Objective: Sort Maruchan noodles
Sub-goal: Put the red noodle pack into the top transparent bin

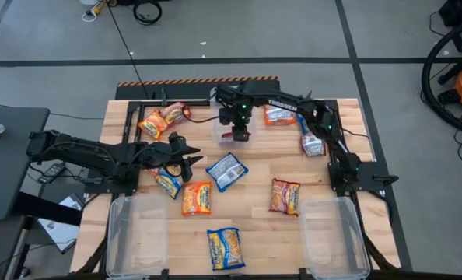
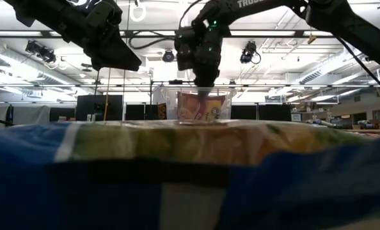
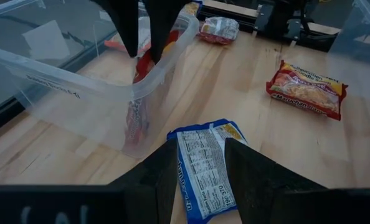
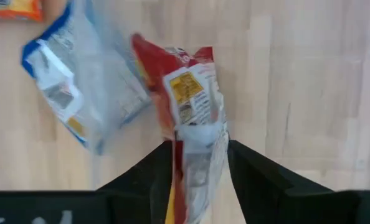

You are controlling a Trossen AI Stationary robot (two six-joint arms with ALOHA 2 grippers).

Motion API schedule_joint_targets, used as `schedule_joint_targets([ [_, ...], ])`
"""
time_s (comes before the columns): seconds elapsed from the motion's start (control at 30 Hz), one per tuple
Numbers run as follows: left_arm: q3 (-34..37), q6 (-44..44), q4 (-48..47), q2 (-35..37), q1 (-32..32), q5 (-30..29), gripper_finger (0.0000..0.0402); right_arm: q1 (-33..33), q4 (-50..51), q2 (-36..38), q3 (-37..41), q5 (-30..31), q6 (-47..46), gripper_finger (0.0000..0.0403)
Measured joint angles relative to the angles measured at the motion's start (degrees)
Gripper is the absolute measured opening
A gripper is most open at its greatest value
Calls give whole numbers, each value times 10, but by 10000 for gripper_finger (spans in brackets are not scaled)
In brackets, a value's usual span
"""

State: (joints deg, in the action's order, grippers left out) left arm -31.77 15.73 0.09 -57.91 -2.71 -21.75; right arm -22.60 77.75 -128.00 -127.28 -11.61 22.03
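Observation:
My right gripper (image 1: 237, 124) hangs over a small clear bin (image 1: 225, 134) at the table's far middle and is letting go of a red noodle packet (image 4: 188, 99). My left gripper (image 1: 186, 159) is open and raised off the table just left of a blue packet (image 1: 226, 171). That blue packet (image 3: 203, 168) lies flat ahead of its fingers, which do not touch it. Other packets lie flat on the wood: orange (image 1: 197, 198), red (image 1: 285, 194), blue (image 1: 225, 247), blue (image 1: 169, 181). More lie near the far edge (image 1: 162, 118), (image 1: 279, 115), (image 1: 312, 142). My right gripper opens its two fingers around the red packet's top end (image 4: 196, 134), from above, pointing down. The packet is upright below the fingers inside the clear bin (image 3: 110, 81). Whether its lower end (image 3: 138, 118) rests on the bin floor, I cannot tell.
Two large clear bins stand at the near corners, left (image 1: 136, 233) and right (image 1: 336, 233). A blue packet close to the lens (image 2: 190, 179) blocks most of the low view. Bare wood lies around a blue packet between the near bins and right of the middle bin.

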Motion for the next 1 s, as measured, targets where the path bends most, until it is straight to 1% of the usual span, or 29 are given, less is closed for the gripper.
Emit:
schedule_joint_targets([
  [0.1,0,1,0,0,0,8,137,6,-4,22,0,2,0,170],
  [0.23,0,1,1,0,0,13,137,19,-15,61,0,43,-7,176],
  [0.37,0,1,3,0,-1,13,137,47,-6,113,0,47,-52,176],
  [0.5,0,1,19,0,-2,32,137,100,44,159,0,45,-120,175],
  [0.6,0,1,34,0,-2,56,137,156,90,180,1,54,-186,174],
  [0.73,0,-16,34,0,-2,66,137,255,97,194,35,130,-294,174],
  [0.87,0,-20,37,0,-2,66,137,358,87,195,95,194,-450,174],
  [1.0,0,-21,47,0,-2,66,137,453,26,195,189,233,-613,174],
])
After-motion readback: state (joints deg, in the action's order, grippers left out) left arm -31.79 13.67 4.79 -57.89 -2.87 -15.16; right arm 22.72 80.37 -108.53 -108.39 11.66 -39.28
